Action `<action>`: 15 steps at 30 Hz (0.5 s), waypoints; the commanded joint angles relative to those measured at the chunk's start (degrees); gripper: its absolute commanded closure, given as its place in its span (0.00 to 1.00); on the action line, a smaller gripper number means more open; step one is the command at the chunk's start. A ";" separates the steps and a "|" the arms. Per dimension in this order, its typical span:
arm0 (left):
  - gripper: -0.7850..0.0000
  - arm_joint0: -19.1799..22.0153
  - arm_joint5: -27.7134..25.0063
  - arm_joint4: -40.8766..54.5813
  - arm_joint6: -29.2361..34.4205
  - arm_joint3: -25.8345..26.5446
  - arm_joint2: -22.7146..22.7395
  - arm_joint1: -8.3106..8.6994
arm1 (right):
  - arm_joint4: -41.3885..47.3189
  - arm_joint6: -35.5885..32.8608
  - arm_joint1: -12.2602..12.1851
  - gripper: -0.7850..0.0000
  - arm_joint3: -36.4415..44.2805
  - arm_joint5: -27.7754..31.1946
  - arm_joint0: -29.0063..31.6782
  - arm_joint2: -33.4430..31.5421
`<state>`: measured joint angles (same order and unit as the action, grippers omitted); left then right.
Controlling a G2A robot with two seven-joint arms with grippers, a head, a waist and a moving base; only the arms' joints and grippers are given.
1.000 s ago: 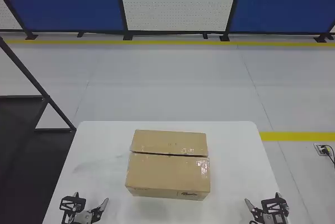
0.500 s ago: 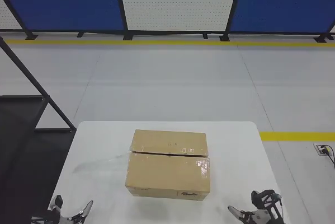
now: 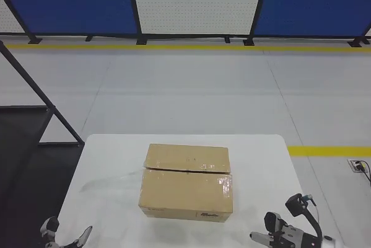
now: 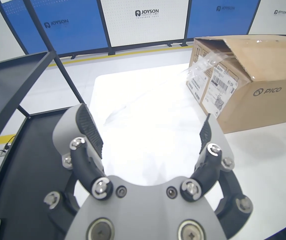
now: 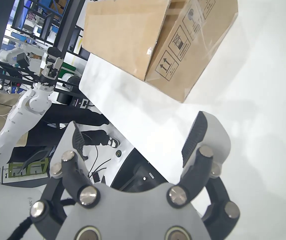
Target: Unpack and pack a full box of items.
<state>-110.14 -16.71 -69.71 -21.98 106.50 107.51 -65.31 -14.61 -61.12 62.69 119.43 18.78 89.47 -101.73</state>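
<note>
Top view | your left gripper point(image 4: 145, 113) spread, empty | your right gripper point(image 5: 138, 119) spread, empty, nearer | box point(image 3: 186, 183) ahead between them, long axis crosswise

There is one cardboard box point(image 3: 186, 181). It sits on one white table point(image 3: 111, 180). There are two grippers. The left gripper point(image 4: 145, 118) is at 7 o'clock from the box. The right gripper point(image 5: 137, 121) is at 5 o'clock. One black rack point(image 3: 12, 155) stands at 9 o'clock.
</note>
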 commanded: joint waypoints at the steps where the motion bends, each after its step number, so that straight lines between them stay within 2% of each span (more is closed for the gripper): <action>1: 0.00 0.00 -0.02 -0.01 0.00 0.00 0.00 0.00 | 0.04 -0.03 0.00 0.00 0.00 0.00 -0.01 0.00; 6: 0.00 0.31 -0.69 0.38 0.56 -0.12 -0.32 -0.01 | 1.80 0.74 0.07 0.00 -0.21 0.18 0.28 0.81; 8: 0.00 1.70 -2.35 2.08 1.01 -0.40 -0.42 0.02 | 5.29 1.74 0.08 0.00 -1.15 0.26 -0.11 1.41; 15: 0.00 5.39 -4.75 2.06 2.19 -0.27 1.43 0.32 | 8.55 3.01 -0.30 0.00 -1.62 1.55 -4.84 3.44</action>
<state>-105.10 -21.14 -67.50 -19.92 106.28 108.71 -65.03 -6.24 -58.12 62.45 117.95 20.00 85.35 -98.47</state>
